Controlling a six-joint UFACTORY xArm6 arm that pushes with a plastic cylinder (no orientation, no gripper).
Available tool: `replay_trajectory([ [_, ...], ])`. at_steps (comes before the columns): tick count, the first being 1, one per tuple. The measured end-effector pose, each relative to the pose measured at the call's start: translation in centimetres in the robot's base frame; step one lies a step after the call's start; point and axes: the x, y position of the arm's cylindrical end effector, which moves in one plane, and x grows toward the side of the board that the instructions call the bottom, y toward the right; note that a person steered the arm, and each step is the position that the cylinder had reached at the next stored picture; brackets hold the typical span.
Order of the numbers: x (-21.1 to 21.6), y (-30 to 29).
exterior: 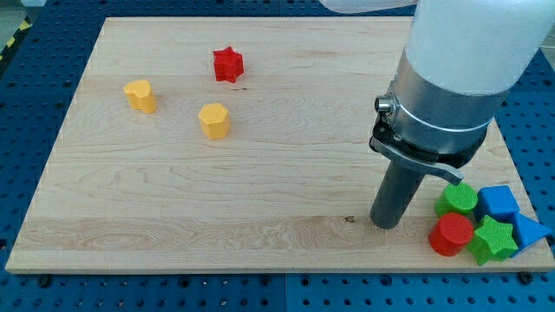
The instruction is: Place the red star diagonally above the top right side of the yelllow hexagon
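The red star [228,64] lies on the wooden board [260,173] near the view's top, left of centre. The yellow hexagon [213,120] sits below it and slightly to its left, with a gap between them. A second yellow block [140,95], rounded in shape, lies further to the view's left. My tip [386,224] rests on the board far to the view's right and lower down, well away from the red star and the yellow hexagon. It stands just left of a cluster of blocks.
At the view's bottom right lie a green round block [458,199], a red cylinder [451,234], a green star [494,239], a blue cube [498,202] and a blue block [529,231] at the board's edge. The arm's large body [451,78] looms over the right side.
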Motion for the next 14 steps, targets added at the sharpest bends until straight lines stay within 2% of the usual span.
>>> replay_trajectory([
  [5, 0.0, -1.5],
  [7, -0.5, -3.8],
  [12, -10.2, -9.4],
  [14, -12.8, -10.4],
])
